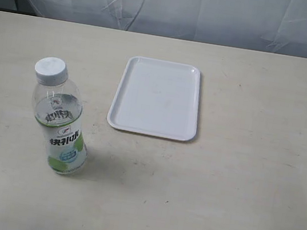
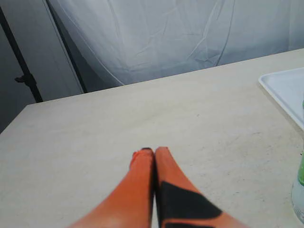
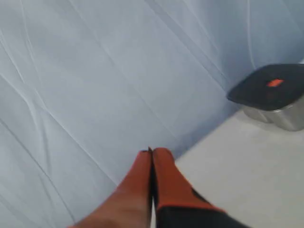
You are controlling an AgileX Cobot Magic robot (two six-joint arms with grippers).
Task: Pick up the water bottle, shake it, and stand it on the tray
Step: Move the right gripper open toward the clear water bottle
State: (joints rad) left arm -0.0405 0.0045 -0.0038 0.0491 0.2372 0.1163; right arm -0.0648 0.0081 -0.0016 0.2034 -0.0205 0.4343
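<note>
Water bottle [image 1: 60,121] upright on table [image 1: 232,208], left of tray [image 1: 156,98], not touching. Judged light, slick, thin-walled: grip at label, approx mid-body. Left gripper [image 2: 154,151], right gripper [image 3: 151,152]: fingers closed together, empty.

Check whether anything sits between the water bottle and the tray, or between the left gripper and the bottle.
Nothing visible does. The water bottle stands upright apart from the tray, with only bare table between them. In the left wrist view, only tabletop lies between the shut left gripper and the bottle.
</note>
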